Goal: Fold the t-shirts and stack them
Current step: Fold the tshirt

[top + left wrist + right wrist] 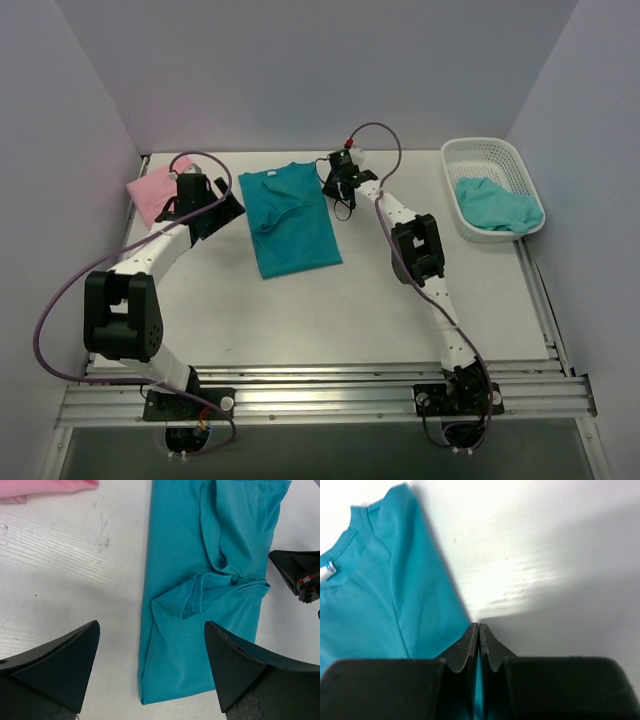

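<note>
The teal t-shirt (pixel 290 222) lies half-folded on the tabletop (pixel 350 310), right of the folded pink t-shirt (pixel 155 190). The right tool (pixel 479 630) pinches its far-right edge; the left tool (pixel 150 625) hangs spread. A shallow pinch may slip, leaving the fold crooked.

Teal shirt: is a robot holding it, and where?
The right gripper pinches the shirt by its side edge near the shoulder. The left gripper holds nothing.

Bare bench (pixel 330 310) lies open at 6 o'clock of the teal t-shirt (pixel 290 225). The pink shirt (pixel 150 190) blocks 9 o'clock, the white basket (pixel 482 142) 3 o'clock, the back wall (pixel 320 80) 12.
</note>
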